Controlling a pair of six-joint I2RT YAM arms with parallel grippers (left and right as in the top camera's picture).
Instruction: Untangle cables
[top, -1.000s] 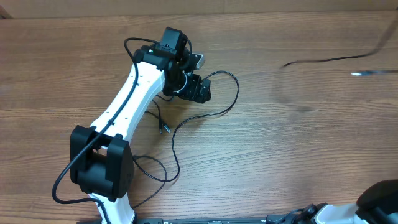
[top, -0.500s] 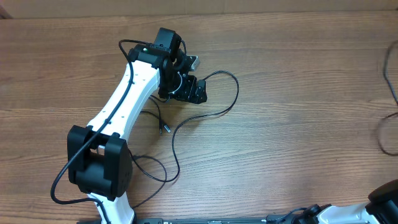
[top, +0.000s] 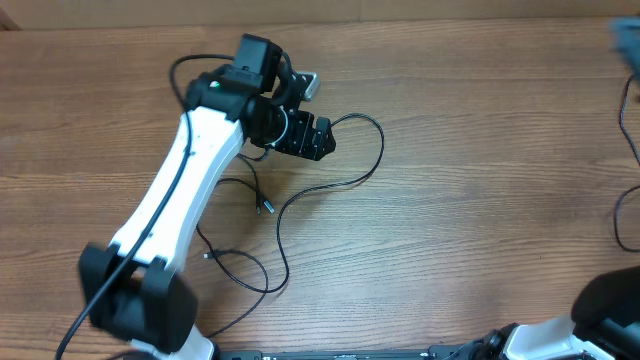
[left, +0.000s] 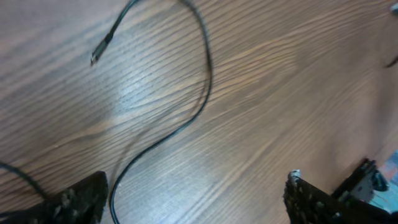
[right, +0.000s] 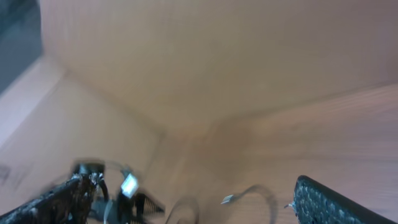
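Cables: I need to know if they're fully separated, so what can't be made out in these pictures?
- Overhead: the right-hand cable runs off the right edge, ends unseen.
- Overhead: the left arm covers part of the looped cable, hiding any crossings beneath.
- Right wrist: motion blur; only a plug tip and a bit of cable show faintly.

Arms: you have two, the left arm (top: 190, 170) and the right arm (top: 612, 305).
Cables: you can count two, the near cable (top: 381, 150) and the edge cable (top: 629, 115); the near cable may be more than one cord.
Plug tips: you can see three, the two upper plug tips (top: 265, 208) and the lower plug tip (top: 207, 256).
Desk (top: 480, 200): one.
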